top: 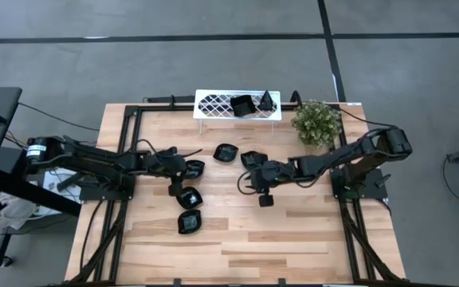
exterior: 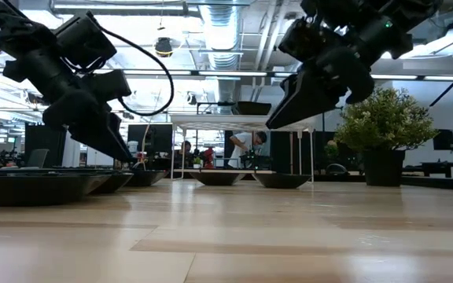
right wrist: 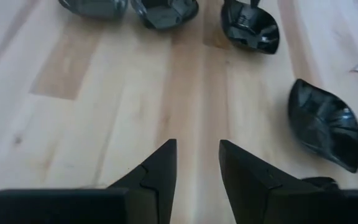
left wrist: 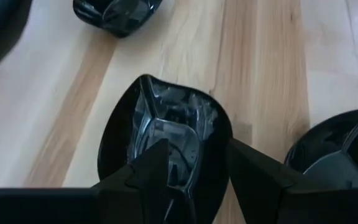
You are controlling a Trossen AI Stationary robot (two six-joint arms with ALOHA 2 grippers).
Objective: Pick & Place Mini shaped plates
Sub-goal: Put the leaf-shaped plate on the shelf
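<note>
Two plates (top: 253, 104) in the tray (top: 213, 104); plant (top: 317, 122) just right.

I can't read any text, label, brand or number from here. Nothing legible stands on the table (top: 293, 231), nor in the room behind it.

i see small glossy black plates (top: 190, 222) scattered upright on the wooden table (top: 309, 239), and two more resting in the white tray (top: 213, 104).
</note>
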